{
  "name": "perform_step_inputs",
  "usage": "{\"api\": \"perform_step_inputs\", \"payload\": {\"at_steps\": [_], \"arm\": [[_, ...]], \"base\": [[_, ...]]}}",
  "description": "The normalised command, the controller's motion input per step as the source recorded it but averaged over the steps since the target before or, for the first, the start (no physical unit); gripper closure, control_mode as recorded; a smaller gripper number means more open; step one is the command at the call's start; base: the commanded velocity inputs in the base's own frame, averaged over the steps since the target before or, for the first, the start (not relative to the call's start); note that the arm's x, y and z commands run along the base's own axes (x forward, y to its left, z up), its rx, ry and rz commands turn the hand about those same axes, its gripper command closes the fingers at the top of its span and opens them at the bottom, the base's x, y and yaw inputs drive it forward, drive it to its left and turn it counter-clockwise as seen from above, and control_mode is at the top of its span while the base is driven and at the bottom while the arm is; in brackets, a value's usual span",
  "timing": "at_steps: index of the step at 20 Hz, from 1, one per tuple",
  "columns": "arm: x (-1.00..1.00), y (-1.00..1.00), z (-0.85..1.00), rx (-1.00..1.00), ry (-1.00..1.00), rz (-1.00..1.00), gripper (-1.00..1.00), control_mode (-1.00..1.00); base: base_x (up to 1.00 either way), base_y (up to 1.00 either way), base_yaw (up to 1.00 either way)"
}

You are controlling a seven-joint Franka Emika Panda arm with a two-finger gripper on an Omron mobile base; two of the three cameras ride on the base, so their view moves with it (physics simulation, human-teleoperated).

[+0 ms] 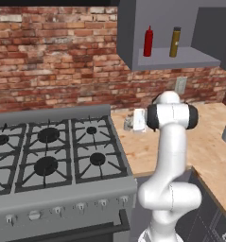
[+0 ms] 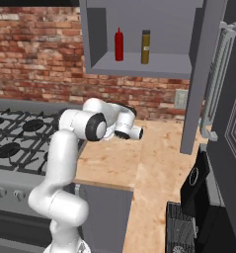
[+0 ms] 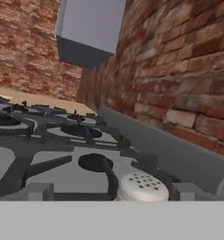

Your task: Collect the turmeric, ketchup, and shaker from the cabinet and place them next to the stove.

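The stove (image 1: 53, 156) stood beside the worktop (image 1: 147, 146). Above the fingers, the cabinet (image 1: 173, 33) held the ketchup (image 1: 148, 41) and turmeric (image 1: 175, 42), both left to fetch. The shaker (image 3: 142, 187) sat beside the stove, between the fingers, apparently delivered. I could not tell whether the fingers were released.
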Motion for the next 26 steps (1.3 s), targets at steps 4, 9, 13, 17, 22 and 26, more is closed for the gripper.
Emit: {"api": "perform_step_inputs", "payload": {"at_steps": [4,9,13,17,22,26], "arm": [[-0.17,0.00,0.81,-0.06,-0.25,0.00,-1.00,-1.00],[-0.46,0.00,0.97,-0.05,-0.25,-0.02,-1.00,-1.00],[-0.57,0.03,0.93,0.00,-0.12,-0.08,-1.00,-1.00],[-0.80,0.07,0.56,0.02,-0.02,-0.23,-1.00,-1.00],[-0.83,0.03,0.55,0.05,0.00,-0.30,-1.00,-1.00],[-0.76,0.01,0.70,0.04,0.06,-0.27,-1.00,-1.00]], "base": [[0.00,0.00,0.00],[0.00,0.00,0.00],[0.00,0.00,0.00],[0.00,0.00,0.00],[0.00,0.00,0.00],[0.00,0.00,0.00]]}}
